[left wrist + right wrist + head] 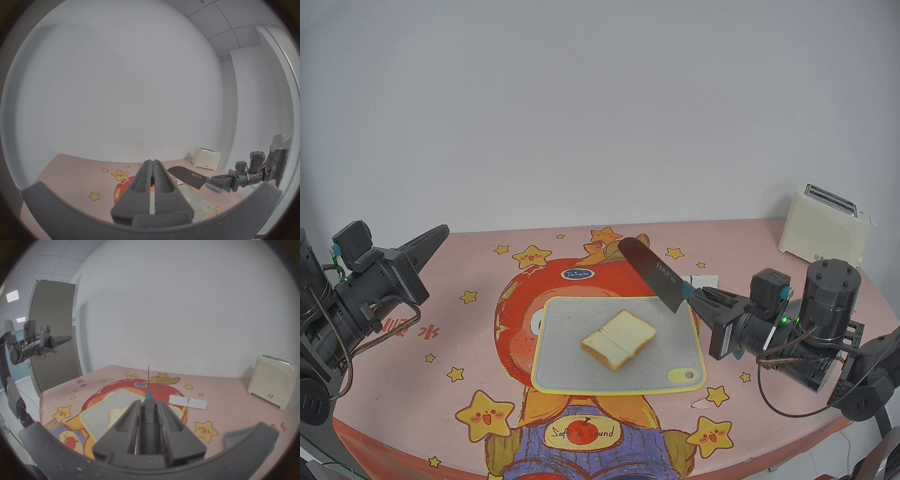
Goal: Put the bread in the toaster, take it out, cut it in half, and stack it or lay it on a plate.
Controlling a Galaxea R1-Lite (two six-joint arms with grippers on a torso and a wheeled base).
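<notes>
Two bread halves (630, 332), one cutting board (569, 351), one knife (653, 274), one toaster (824, 229), one white paper strip (187, 402)

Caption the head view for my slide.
Right pincer holds a knife raised near the cut bread slice on the cutting board.

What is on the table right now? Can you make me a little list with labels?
bread: one slice with a cut line across it, lying on the cutting board
knife: gripped by the right claw, raised near the board's far right corner
left claw: shut, empty, above the table's left side
toaster: far right of the table
</notes>
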